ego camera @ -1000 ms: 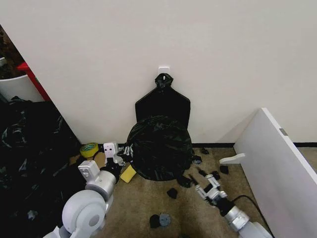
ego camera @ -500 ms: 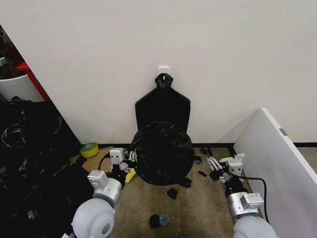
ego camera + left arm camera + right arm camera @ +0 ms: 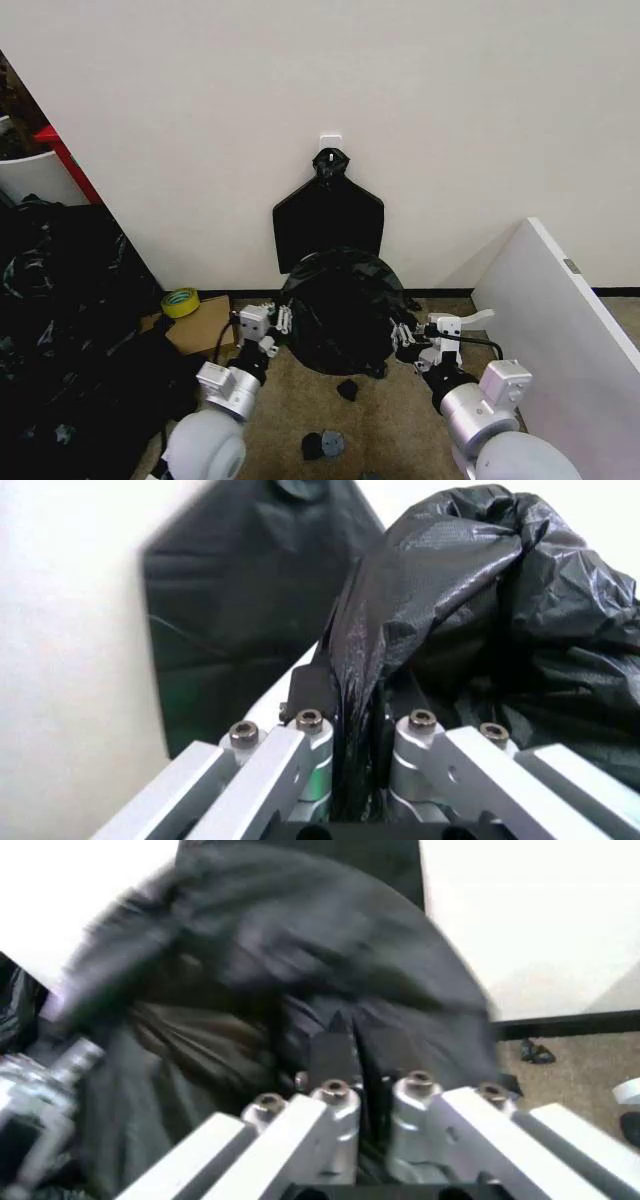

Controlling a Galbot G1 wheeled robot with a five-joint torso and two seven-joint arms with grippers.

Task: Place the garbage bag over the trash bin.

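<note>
Head view shows the garbage bag as a round black dome on the floor against the wall, just below a flat black bundle that hangs from a wall hook. The left gripper is at the left edge of the bag and the right gripper at its right edge, so the plastic is held from two opposite sides. The trash bin is almost fully hidden under the bag, so I judge that the bag is already pulled over the bin or nearly so; what seems left is to bring the edge down around the rim and let go. How far the edge reaches down I cannot tell.

The left wrist view gives what the head view cannot: the left gripper is clenched on a gathered fold of the bag, and a pale curved strip, probably the rim of the trash bin, shows just beside the plastic. The right wrist view shows the right gripper also closed on a fold of the bag. Only the head view shows the surroundings: a yellow tape roll, a cardboard piece and a white board leaning at the right.
</note>
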